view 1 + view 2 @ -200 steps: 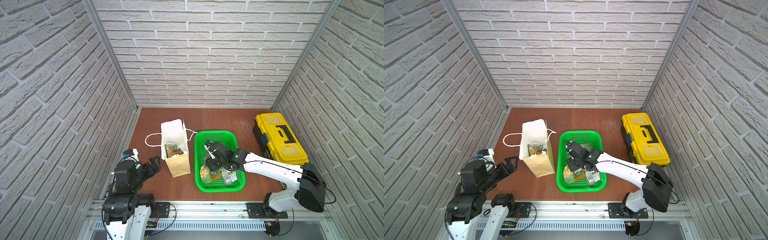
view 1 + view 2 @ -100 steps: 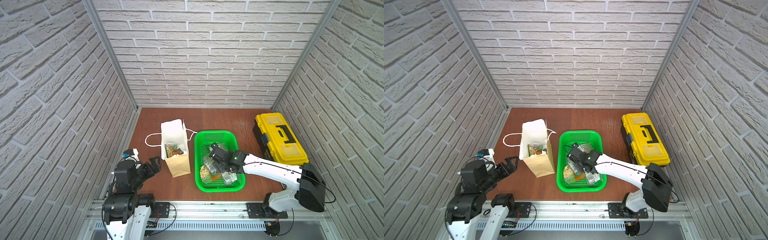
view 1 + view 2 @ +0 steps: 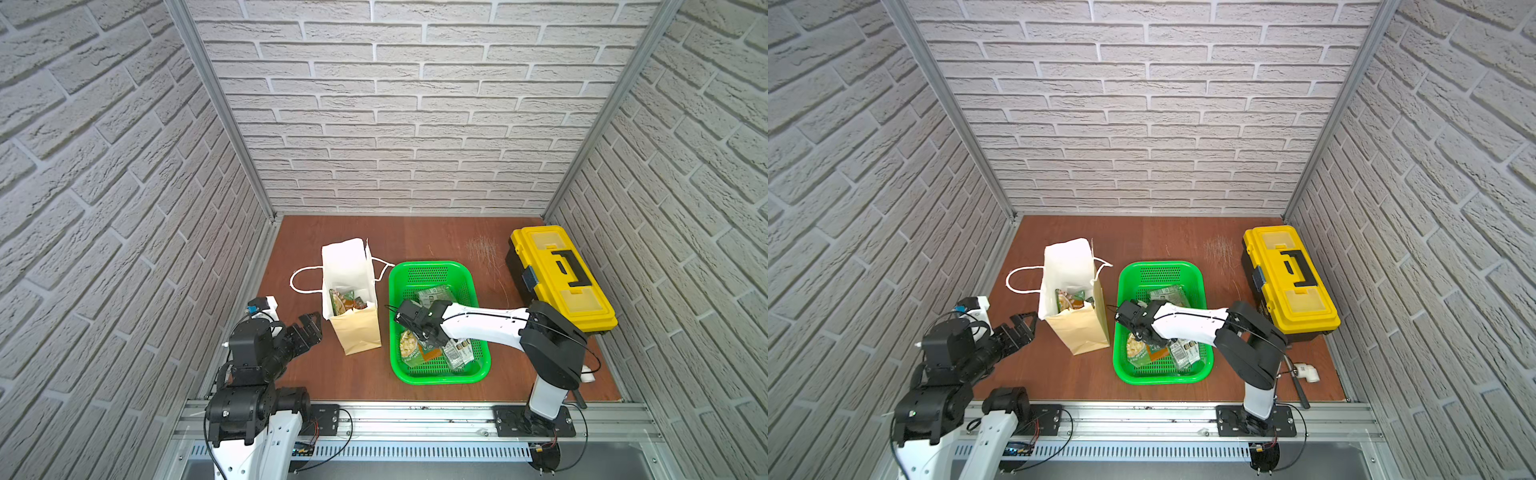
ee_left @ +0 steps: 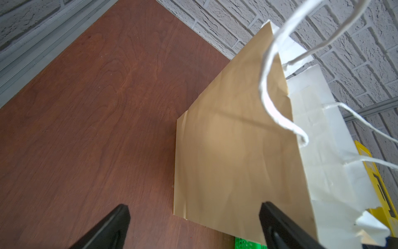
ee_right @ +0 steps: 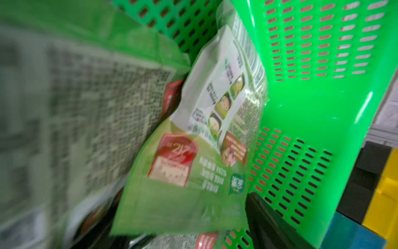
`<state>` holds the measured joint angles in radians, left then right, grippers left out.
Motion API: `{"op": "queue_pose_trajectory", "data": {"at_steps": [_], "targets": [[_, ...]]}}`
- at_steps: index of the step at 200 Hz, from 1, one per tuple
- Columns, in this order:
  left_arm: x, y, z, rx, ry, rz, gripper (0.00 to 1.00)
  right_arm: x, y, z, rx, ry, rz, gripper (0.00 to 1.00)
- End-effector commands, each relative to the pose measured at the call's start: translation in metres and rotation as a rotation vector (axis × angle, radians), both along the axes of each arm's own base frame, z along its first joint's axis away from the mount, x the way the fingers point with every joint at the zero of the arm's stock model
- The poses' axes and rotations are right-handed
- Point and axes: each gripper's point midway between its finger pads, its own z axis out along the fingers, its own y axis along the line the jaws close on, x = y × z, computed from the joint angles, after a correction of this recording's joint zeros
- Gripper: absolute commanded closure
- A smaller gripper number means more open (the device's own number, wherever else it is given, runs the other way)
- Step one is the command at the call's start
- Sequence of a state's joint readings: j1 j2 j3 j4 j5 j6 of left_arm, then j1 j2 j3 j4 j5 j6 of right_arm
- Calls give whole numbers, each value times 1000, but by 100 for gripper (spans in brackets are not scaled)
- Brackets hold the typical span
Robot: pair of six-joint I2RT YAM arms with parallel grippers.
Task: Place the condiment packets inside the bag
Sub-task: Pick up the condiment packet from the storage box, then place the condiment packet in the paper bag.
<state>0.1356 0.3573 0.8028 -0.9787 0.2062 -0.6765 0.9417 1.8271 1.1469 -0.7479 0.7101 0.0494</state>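
Right gripper (image 3: 424, 336) is down among condiment packets (image 5: 189, 163) in the green basket (image 5: 312, 97), wide open, whether it is closing unreadable. Left gripper (image 4: 193, 205) is held wide apart near the bag's (image 4: 232, 129) edge.

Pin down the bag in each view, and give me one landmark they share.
In a top view: bag upright, just left of the basket.
In a top view: bag upright, just left of the basket.
Left wrist: bag fills centre and right.
Right wrist: not in it.
Shared landmark: the green basket, in all four views.
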Motion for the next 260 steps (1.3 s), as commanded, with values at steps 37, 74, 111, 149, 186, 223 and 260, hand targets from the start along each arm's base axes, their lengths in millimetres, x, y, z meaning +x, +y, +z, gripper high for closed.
{"op": "queue_pose_trajectory", "data": {"at_steps": [37,74,111,149,186,223,260], "targets": [[6,0,12,11,-54,-9,2,42,5,28,35,-188,-7,70],[6,-1,12,10,-56,-15,2,44,2,69,188,-261,-49,97],[7,-1,12,8,-54,-16,2,42,4,167,410,-395,-91,97],[7,-1,11,8,-53,-18,2,26,20,281,701,-498,-27,97],[7,-1,11,7,-53,-18,2,6,48,372,992,-518,70,97],[8,-1,11,7,-51,-19,2,-13,102,432,1317,-376,193,97],[8,-2,11,5,-54,-21,2,-16,148,448,1506,-218,206,97]]}}
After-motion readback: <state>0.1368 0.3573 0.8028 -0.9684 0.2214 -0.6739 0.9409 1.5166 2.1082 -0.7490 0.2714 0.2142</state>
